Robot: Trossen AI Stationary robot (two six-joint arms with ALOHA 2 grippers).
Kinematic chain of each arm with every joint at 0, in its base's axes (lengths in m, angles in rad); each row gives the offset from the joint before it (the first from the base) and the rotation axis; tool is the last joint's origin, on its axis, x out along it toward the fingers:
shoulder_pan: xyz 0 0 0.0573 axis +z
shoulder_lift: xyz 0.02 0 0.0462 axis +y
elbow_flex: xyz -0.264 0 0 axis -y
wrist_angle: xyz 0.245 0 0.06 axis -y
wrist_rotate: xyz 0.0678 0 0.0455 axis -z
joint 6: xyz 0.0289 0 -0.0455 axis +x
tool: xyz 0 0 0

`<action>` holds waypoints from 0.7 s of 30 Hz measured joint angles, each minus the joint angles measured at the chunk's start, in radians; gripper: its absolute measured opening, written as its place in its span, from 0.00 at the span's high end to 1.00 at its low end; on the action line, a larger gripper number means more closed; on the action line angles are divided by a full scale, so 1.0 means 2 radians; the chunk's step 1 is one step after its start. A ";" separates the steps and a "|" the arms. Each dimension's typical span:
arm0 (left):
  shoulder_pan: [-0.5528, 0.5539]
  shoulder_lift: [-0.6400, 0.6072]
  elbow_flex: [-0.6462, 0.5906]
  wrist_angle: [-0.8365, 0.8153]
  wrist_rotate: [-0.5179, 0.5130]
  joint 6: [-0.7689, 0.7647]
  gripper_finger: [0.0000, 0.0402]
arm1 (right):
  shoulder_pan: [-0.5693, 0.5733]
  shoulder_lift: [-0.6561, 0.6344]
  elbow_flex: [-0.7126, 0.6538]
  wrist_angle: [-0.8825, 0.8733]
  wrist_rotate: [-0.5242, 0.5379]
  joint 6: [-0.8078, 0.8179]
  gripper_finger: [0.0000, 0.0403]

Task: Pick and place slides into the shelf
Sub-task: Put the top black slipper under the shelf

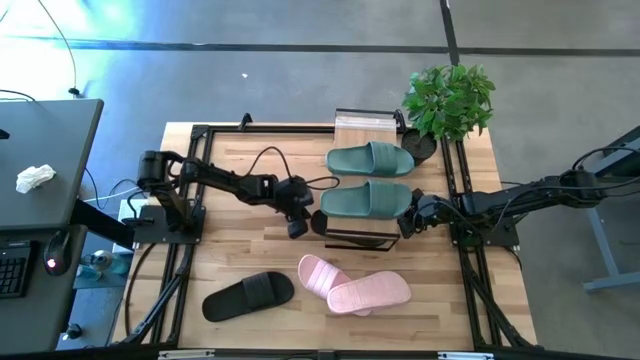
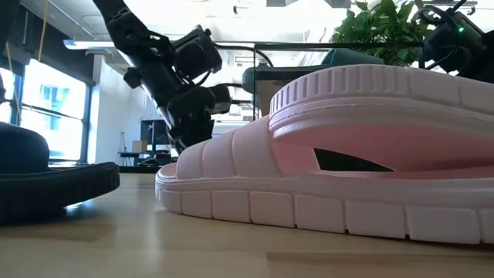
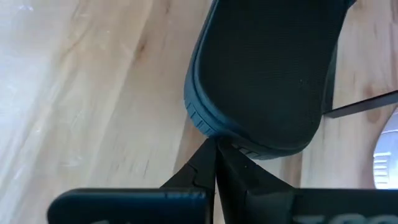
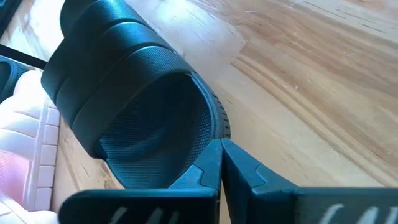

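Two sage green slides lie side by side in the high view: the far one and the near one. The shelf's light board and black frame show around them. My left gripper, shut, is at the heel end of the black slide under the near green one. My right gripper, shut, is at that black slide's toe end. A pink pair, one resting on the other, and one black slide lie on the table near its near edge. The other black slide is under the near green slide. My left gripper meets the lower black slide at the rim of its heel, shut fingertips against the sole's edge, coming from the table's left. My right gripper meets the same black slide at the rim of its toe end, shut fingertips against the edge, coming from the right. Whether the slide rests on the shelf or is lifted, I cannot tell.
A potted plant stands at the far right corner beside the shelf. Black rails run along the table's left and right sides. Bare wood lies between the shelf and the black slide. A desk stands off the left edge.
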 joint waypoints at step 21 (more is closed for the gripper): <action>-0.034 0.005 0.001 0.014 -0.022 -0.023 1.00 | 0.000 -0.036 0.000 -0.017 0.008 -0.009 1.00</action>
